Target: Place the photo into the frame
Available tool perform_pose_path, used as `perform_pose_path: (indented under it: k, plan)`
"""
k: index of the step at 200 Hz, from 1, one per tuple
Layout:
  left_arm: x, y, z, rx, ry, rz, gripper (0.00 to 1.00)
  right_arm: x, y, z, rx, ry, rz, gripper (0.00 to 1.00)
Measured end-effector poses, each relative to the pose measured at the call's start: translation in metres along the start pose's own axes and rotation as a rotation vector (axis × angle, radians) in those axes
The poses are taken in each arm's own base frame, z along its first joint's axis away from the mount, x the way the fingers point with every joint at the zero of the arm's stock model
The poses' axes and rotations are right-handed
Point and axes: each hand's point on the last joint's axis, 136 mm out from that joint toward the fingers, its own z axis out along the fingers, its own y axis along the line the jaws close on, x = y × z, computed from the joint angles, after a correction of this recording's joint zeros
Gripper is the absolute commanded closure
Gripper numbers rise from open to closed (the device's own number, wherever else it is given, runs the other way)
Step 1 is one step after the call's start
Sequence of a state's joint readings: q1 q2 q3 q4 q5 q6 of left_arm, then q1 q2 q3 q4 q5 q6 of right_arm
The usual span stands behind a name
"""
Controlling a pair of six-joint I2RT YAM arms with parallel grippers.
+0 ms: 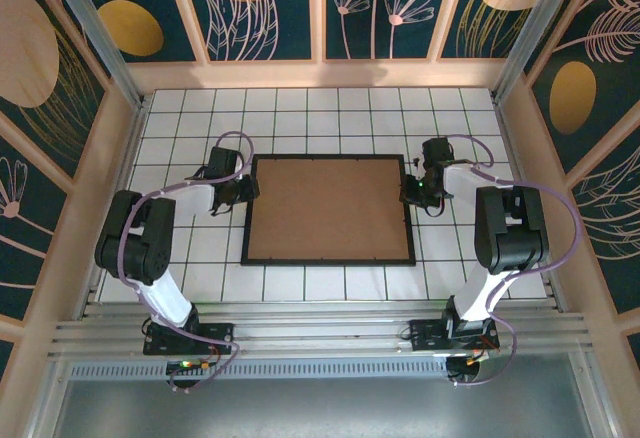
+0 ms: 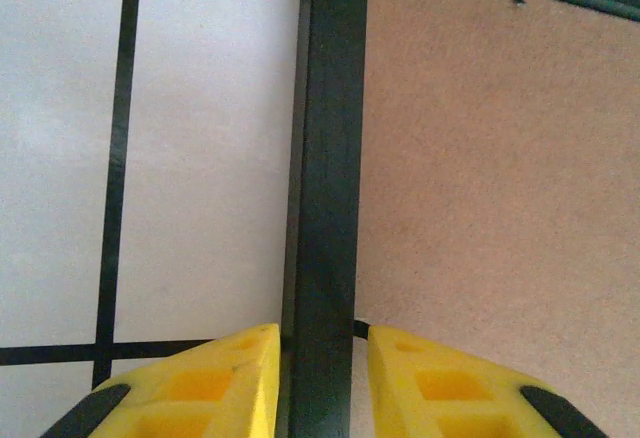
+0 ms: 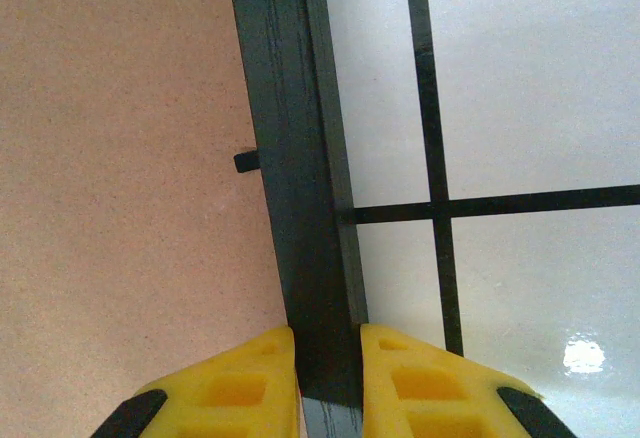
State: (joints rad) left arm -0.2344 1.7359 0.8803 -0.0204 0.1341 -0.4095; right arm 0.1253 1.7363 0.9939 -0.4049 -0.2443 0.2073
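At the middle of the white tiled table (image 1: 300, 118) lies the large thin-edged black rectangular picture frame (image 1: 330, 260), flat and back upward, with the plain brown fibreboard backing board (image 1: 330, 208) seated inside its rails. The blue-toned paper photo cannot be seen; whether it is under the board cannot be told, so I judge the task either close to done, with only fastening and turning over left, or hardly begun. Small dark tabs show at the board's edge in both wrist views. In the top view the frame's long axis runs left to right across the table, its short sides toward the two arms and its glazed face toward the tiles. The left gripper (image 1: 245, 190) straddles the left rail, yellow fingers (image 2: 240, 358) close on either side; whether they pinch it I cannot tell. The right gripper (image 1: 408, 193) has its yellow fingers (image 3: 400, 358) pressed against both sides of the right rail, holding the frame.
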Motion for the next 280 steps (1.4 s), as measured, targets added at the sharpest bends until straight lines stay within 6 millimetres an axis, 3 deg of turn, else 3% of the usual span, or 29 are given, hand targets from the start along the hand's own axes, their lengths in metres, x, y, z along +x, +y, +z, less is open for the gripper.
perform_pose_path:
  k: [78, 122, 152, 177, 218, 280]
  plan:
    - [0.004, 0.0, 0.006, 0.019, 0.022, -0.005, 0.69, 0.0, 0.0, 0.0, 0.0, 0.0, 0.0, 0.81]
    - [0.002, 0.005, 0.004, -0.005, 0.012, -0.005, 0.53, 0.0, 0.0, 0.0, 0.0, -0.001, 0.0, 0.81]
    - [0.0, 0.008, 0.001, -0.016, 0.002, -0.011, 0.52, 0.0, 0.0, 0.0, -0.001, -0.001, -0.001, 0.81]
    - [-0.007, 0.004, -0.006, 0.002, -0.022, -0.014, 0.53, 0.0, 0.0, 0.0, 0.0, -0.001, -0.001, 0.81]
    - [-0.01, 0.002, -0.006, 0.023, -0.025, -0.028, 0.62, 0.0, 0.0, 0.0, -0.001, -0.001, -0.001, 0.81]
    - [-0.004, 0.005, 0.003, 0.019, 0.002, -0.031, 0.68, 0.0, 0.0, 0.0, -0.001, -0.001, -0.001, 0.81]
